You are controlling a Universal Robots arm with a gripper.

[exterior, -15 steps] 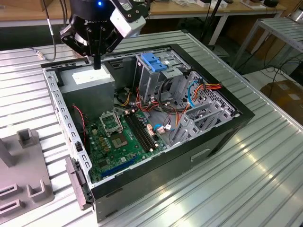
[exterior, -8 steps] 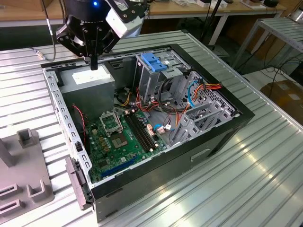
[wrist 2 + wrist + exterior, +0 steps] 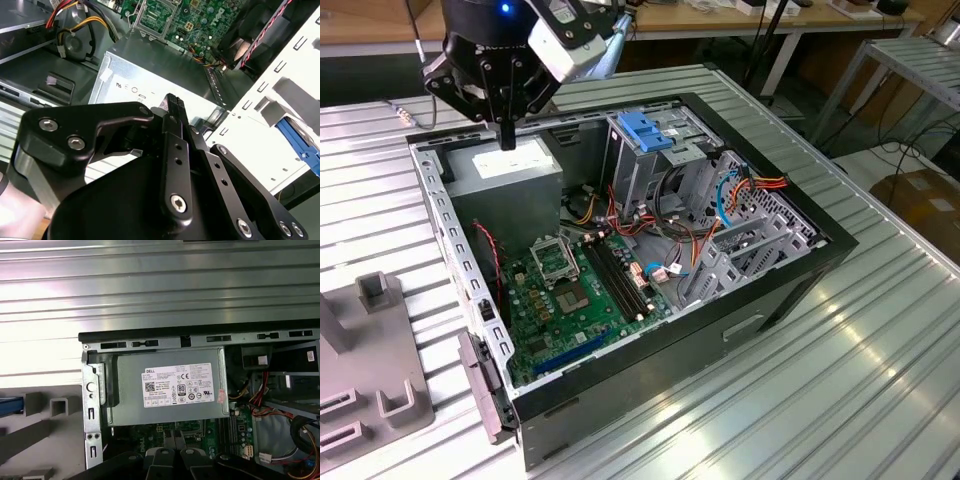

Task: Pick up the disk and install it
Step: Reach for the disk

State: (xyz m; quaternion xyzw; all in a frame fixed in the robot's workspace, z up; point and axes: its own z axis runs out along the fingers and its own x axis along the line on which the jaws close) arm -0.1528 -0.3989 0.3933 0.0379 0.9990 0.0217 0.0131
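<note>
My gripper [image 3: 507, 138] hangs over the back corner of the open computer case [image 3: 790, 290], on the exterior view's left. Its black fingers point down, pressed together with nothing between them, just above the grey power supply box [image 3: 510, 170] and its white sticker. Both wrist views show the fingertips [image 3: 172, 105] closed over that box [image 3: 165, 385]. Of the disk I see a strip of its bright blue carrier [image 3: 10, 405], lying in the grey fixture [image 3: 60, 405] outside the case wall. The same blue edge [image 3: 297, 145] shows past the slotted case wall.
Inside the case lie the green motherboard [image 3: 570, 290], bundles of coloured cables [image 3: 750, 190] and a silver drive cage with a blue tab [image 3: 645, 130]. A grey slotted fixture [image 3: 370, 370] stands on the ribbed metal table [image 3: 880, 380] at the exterior view's left.
</note>
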